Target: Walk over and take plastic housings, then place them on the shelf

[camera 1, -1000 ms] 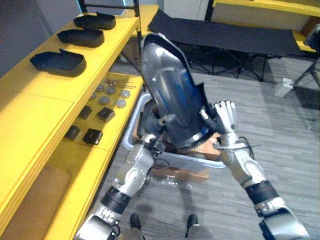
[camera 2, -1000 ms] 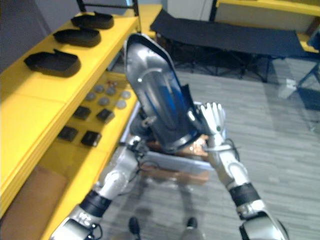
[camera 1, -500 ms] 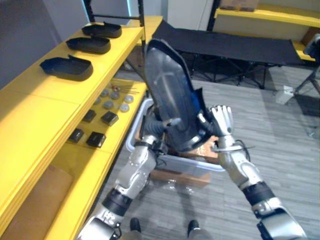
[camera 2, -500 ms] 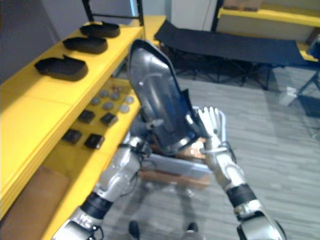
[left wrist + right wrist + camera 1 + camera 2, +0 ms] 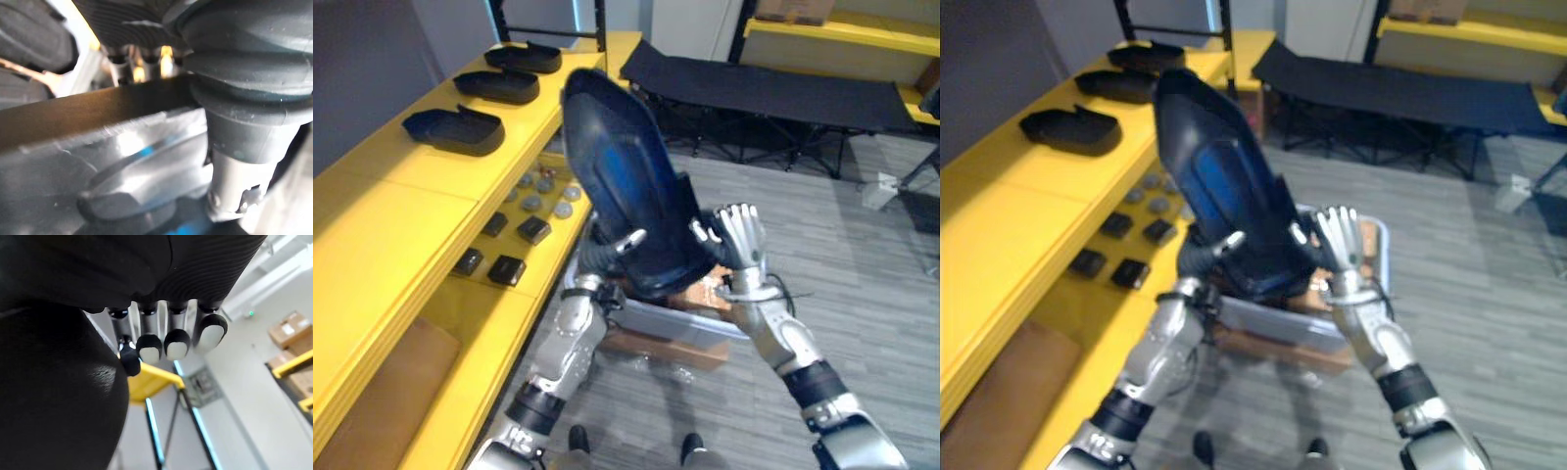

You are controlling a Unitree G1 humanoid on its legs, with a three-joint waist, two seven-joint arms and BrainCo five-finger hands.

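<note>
Where the housing is: the housing (image 5: 626, 186) is held up in the air between both hands, above a grey bin (image 5: 728, 330) on the floor, and touches no shelf
Long axis: it stands nearly on end, broad foot down at the hands, narrow tip up and leaning towards the yellow shelf (image 5: 406, 211)
Way to the shelf: the shelf's top board lies to the robot's left of the housing, with a clear gap between them
Nearer arm: the left arm is on the shelf side, so I judge it leads the swing over
Left hand: the left hand (image 5: 603, 257) grips the lower end from behind, with one silver digit hooked over the front face
Right hand: the right hand (image 5: 740, 235) is closed on the lower right edge, clasping it with the thumb over the front face
Look of the housing: a big, dark, glossy shell, long and tapered, with a blue sheen down the middle and a raised rim
Already placed: three other housings (image 5: 452, 129) lie in a row on the top board, hollow side up
Free spot: the bare board nearest the robot looks like the place to lay it flat
</note>
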